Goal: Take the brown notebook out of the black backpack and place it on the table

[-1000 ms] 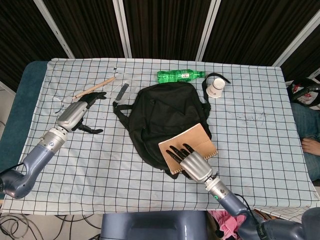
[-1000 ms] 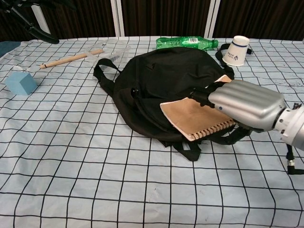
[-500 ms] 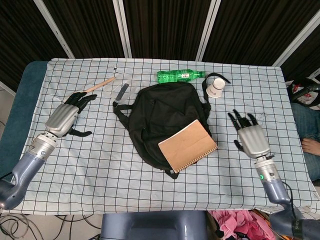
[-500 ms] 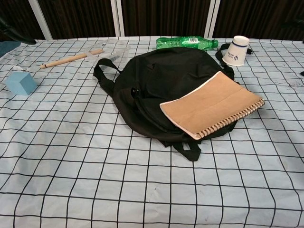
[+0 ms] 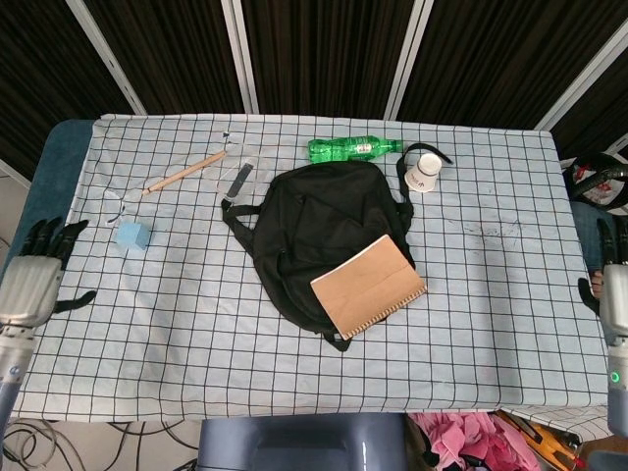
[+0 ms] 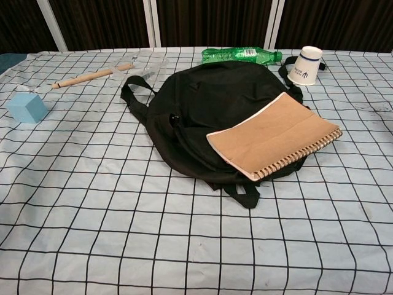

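**Notebook on backpack, both hands off to the sides**

Tabletop (image 5: 196,334) under a white black-grid cloth; dark slatted panels behind. Brown notebook (image 5: 369,287) lies flat on the lower right part of the black backpack (image 5: 314,231), spiral edge toward the robot, long axis diagonal, far corner pointing up-right. Plain tan cover, white page edge visible in the chest view (image 6: 274,136). Left robot hand (image 5: 31,280) at the left tabletop edge, fingers spread, empty. Right robot hand (image 5: 615,287) beyond the right edge, partly cut off; cannot tell its state.
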`<state>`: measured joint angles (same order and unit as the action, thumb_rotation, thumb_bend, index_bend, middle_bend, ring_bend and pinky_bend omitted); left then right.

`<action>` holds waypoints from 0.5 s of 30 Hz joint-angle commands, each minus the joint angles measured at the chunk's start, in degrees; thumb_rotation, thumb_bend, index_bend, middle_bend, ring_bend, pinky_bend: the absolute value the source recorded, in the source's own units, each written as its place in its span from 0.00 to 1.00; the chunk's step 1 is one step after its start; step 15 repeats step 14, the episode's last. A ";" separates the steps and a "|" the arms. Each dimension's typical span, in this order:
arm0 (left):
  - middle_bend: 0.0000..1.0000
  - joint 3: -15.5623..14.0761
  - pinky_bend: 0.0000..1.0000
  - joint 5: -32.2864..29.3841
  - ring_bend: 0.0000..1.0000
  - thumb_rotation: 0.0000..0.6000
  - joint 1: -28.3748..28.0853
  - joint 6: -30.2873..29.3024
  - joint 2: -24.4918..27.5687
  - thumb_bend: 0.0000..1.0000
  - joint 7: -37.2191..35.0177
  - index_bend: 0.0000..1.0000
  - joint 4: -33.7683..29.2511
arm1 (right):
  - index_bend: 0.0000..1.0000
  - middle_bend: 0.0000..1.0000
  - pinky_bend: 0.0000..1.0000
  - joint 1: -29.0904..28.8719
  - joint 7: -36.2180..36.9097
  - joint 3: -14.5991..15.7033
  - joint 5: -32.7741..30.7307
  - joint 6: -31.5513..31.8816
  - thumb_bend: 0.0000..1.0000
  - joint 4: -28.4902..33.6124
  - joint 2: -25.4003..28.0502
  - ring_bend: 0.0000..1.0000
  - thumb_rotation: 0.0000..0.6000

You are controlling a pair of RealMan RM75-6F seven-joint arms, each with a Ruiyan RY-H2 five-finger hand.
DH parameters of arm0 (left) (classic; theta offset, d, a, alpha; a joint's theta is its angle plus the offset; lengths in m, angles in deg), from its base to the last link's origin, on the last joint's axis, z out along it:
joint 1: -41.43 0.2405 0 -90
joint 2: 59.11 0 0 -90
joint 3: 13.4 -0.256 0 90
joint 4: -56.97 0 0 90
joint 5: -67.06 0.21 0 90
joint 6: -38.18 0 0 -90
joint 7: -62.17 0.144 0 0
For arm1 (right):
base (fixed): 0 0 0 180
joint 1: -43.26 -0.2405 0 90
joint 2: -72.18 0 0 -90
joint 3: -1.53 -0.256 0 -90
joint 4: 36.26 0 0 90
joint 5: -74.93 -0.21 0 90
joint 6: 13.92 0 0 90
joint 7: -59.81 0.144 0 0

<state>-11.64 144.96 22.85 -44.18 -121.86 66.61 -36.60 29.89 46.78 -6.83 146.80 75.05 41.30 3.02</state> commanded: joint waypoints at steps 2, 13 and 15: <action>0.14 -4.42 0.00 1.94 0.00 1.00 5.75 -3.86 0.48 0.04 -0.22 0.08 -0.96 | 0.00 0.04 0.13 5.56 -0.19 5.23 6.86 6.68 0.24 2.46 -0.55 0.22 1.00; 0.13 -5.07 0.00 8.05 0.00 1.00 9.10 -7.17 -0.11 0.05 -5.56 0.09 2.75 | 0.00 0.04 0.13 6.85 2.22 9.95 17.17 5.82 0.24 8.04 1.28 0.21 1.00; 0.13 -4.77 0.00 7.93 0.00 1.00 9.18 -7.20 -0.22 0.05 -5.41 0.09 2.94 | 0.00 0.04 0.13 6.70 2.39 10.01 17.83 5.63 0.24 7.58 0.95 0.21 1.00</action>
